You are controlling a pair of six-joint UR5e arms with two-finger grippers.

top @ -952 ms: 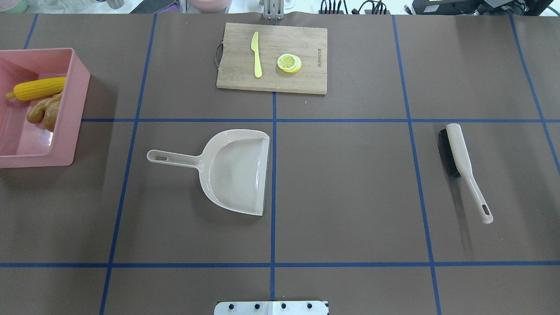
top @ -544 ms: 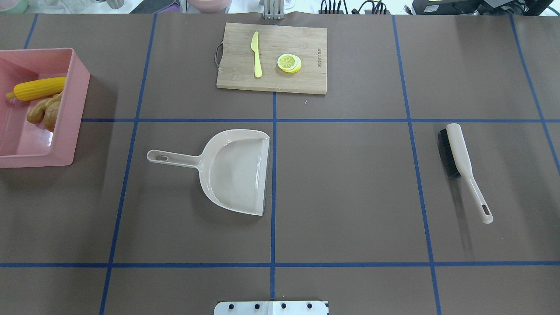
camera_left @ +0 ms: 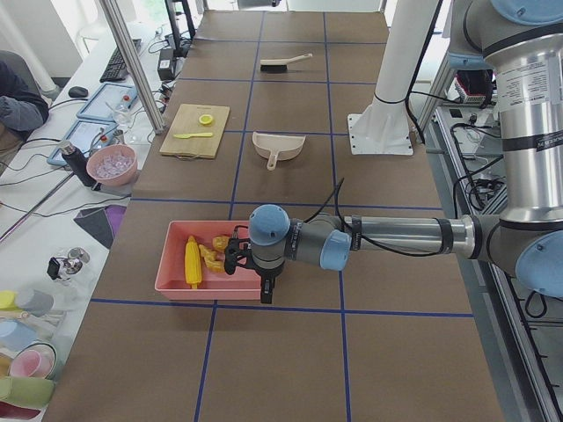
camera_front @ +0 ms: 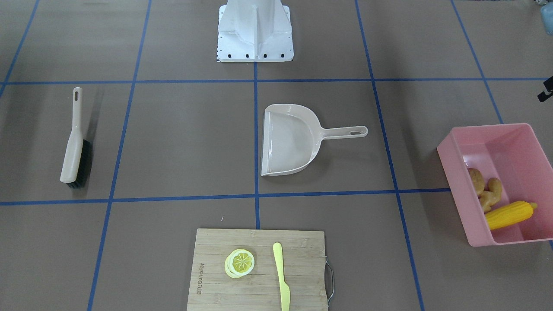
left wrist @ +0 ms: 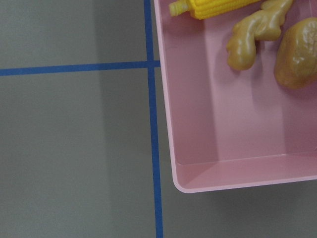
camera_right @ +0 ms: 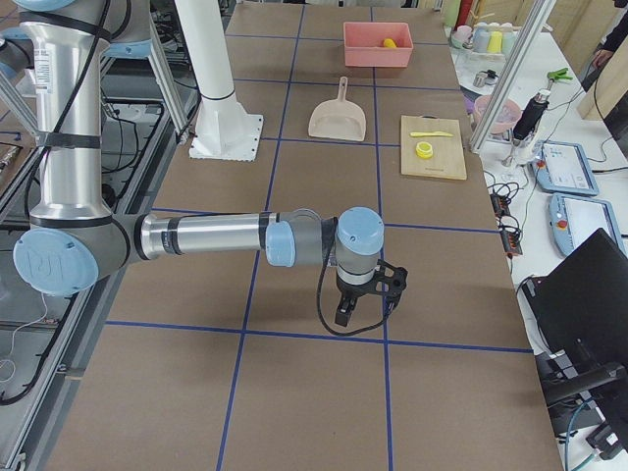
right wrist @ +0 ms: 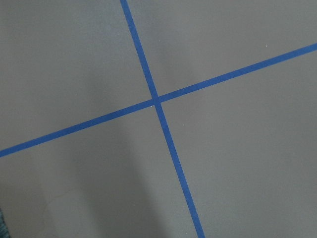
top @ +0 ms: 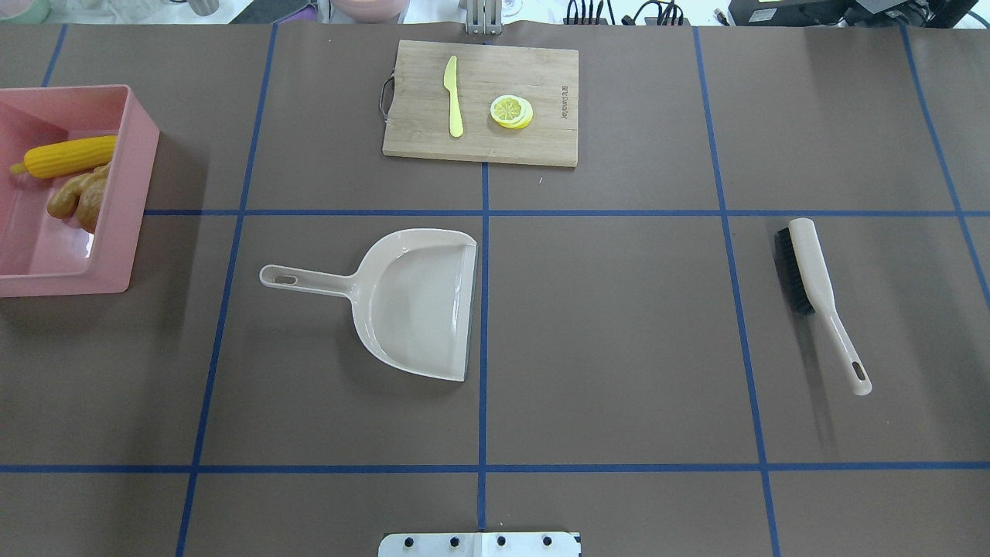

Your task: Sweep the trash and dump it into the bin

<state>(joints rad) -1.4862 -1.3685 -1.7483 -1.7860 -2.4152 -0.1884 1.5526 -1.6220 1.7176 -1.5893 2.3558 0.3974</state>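
The pink bin [top: 128,193] stands at the table's left end. In it lie the yellow corn cob [top: 69,156], the tan ginger root [top: 71,195] and the brown potato [camera_front: 475,181]. The left wrist view looks down on the bin's corner [left wrist: 247,173], with the corn [left wrist: 218,7], ginger [left wrist: 250,32] and potato [left wrist: 297,54]. My left gripper [camera_left: 266,294] hangs just off the bin's edge, in the exterior left view, with a fingertip at the front view's right edge. My right gripper [camera_right: 363,312] hovers over bare table, in the exterior right view only. Both are open.
The beige dustpan [top: 421,302] lies empty mid-table, handle toward the bin. A beige brush [top: 812,286] lies at the right. A wooden cutting board [top: 503,147] at the far side carries a yellow-green knife [top: 453,97] and a lemon slice [top: 511,111].
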